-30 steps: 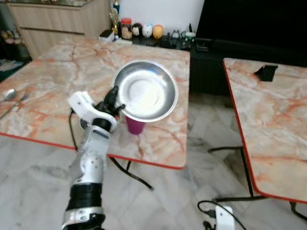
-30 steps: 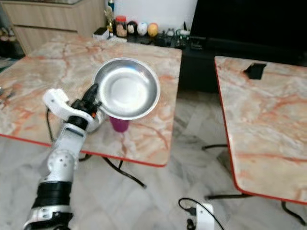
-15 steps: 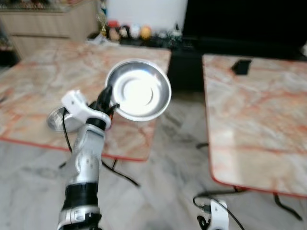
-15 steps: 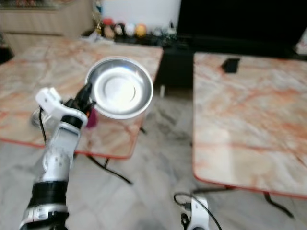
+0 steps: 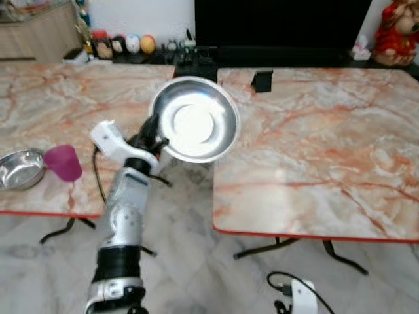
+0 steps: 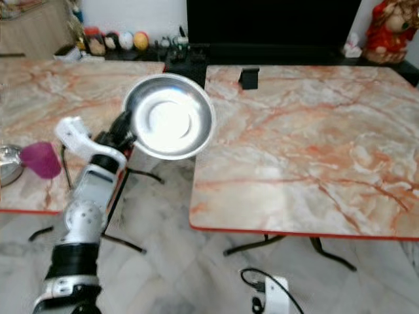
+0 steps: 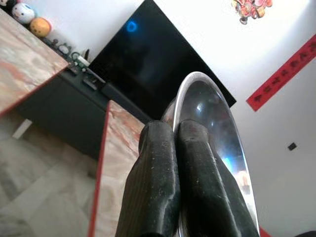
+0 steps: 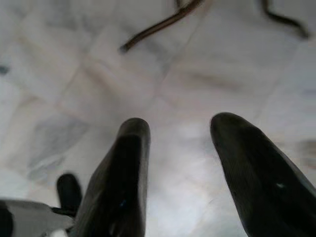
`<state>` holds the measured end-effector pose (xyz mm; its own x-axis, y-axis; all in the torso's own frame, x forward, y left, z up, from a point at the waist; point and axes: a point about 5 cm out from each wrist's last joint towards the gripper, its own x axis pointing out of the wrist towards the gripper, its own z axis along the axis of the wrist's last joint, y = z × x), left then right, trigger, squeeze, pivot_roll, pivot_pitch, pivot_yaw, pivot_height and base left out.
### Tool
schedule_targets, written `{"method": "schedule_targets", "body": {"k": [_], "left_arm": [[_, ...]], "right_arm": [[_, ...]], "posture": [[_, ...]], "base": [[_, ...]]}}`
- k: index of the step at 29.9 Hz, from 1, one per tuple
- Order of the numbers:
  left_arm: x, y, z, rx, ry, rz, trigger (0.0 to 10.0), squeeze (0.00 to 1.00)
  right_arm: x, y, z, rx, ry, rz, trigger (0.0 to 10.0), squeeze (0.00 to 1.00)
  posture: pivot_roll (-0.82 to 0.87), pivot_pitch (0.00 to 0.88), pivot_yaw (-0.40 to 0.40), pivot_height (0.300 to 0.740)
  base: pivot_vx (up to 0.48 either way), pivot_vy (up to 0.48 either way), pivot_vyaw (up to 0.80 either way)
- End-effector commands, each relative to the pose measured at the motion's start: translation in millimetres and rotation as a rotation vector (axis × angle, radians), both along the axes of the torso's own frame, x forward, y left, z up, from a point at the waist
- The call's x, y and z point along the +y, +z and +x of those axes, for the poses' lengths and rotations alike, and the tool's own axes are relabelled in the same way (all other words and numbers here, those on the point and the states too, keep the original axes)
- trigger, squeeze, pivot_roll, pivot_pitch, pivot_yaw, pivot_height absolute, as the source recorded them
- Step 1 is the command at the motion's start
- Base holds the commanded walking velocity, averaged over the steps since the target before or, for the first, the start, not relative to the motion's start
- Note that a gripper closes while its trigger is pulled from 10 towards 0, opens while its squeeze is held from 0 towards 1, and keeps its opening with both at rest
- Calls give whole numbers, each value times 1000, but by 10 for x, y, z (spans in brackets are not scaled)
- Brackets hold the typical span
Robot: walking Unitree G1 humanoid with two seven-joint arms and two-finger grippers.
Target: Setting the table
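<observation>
A shiny steel plate (image 5: 194, 127) is held up in the air over the gap between two marble tables, tilted toward me. My left gripper (image 5: 154, 135) is shut on its left rim; in the left wrist view both black fingers (image 7: 168, 182) pinch the plate's edge (image 7: 217, 128). The right table (image 5: 314, 144) lies just to the right of the plate, its top bare but for a small black object (image 5: 262, 80). My right gripper (image 8: 182, 143) hangs open over the marble floor with nothing between its fingers.
On the left table (image 5: 46, 104) stand a pink cup (image 5: 63, 162) and a small steel bowl (image 5: 19, 169) near the front edge. Jars and figurines (image 5: 124, 44) line a dark TV bench (image 5: 275, 52) at the back. A cable and the white camera mount of my right gripper show above the floor.
The view has swung to the right: the right table now spreads across the picture and the left table has slid to the left. The plate stays gripped by my left gripper.
</observation>
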<state>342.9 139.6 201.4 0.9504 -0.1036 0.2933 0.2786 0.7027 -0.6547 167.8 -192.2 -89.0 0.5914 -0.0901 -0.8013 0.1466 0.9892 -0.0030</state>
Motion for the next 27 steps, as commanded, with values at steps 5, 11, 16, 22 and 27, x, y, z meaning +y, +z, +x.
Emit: {"method": "schedule_targets", "body": {"k": [5,11,16,22,27], "left_arm": [[73,57,3,-16,20,0,10000,0],[66,55,3,-14,20,0,10000,0],[66,55,10,-13,19,0,10000,0],[68,50,9,-11,23,0,10000,0],[78,37,6,-7,24,-1,10000,0]], "right_arm": [[90,-5,14,-3,5,22,10000,0],[87,-9,6,1,5,21,10000,0],[81,-12,-3,4,4,18,10000,0],[75,-16,-12,10,9,16,10000,0],[69,-17,-15,12,10,15,10000,0]], "posture": [[70,0,-31,740],[67,0,-30,740],[65,0,-29,740],[65,0,-30,740],[60,0,-31,740]], "base": [[0,-314,0],[0,-311,0],[0,-312,0],[0,-311,0],[0,-309,0]]}}
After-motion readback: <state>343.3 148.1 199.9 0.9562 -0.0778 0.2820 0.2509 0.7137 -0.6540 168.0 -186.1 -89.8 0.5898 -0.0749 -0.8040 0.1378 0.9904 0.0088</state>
